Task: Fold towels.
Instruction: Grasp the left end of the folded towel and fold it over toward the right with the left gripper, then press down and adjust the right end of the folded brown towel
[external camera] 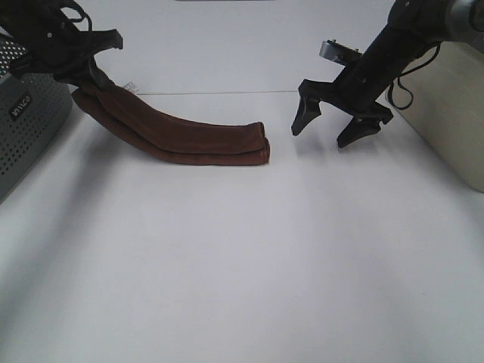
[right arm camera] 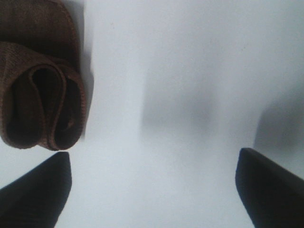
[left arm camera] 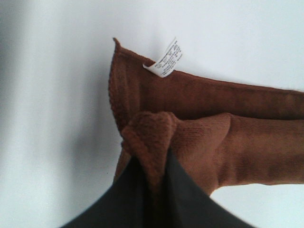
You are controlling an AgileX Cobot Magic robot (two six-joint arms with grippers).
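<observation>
The white table (external camera: 242, 265) fills most of the high view. On it the towel (external camera: 197, 140), folded into a long narrow band, runs from the upper left of the frame, where one end is lifted, down to a free end lying flat near the centre. A grey perforated basket (external camera: 23, 128) sits at the left edge and a beige box (external camera: 454, 113) at the right.

The left gripper (external camera: 83, 72) reaches in from the upper left corner. Its wrist view shows it pinched tight on a bunched fold. The right gripper (external camera: 340, 125) slants down from the upper right, spread wide and empty, just right of the free end.

Only the right wrist view shows that end's looped layers (right arm camera: 42, 95). The small white tag (left arm camera: 166, 59) is plain in the left wrist view. In the high view it is perhaps the pale speck beside the raised end.
</observation>
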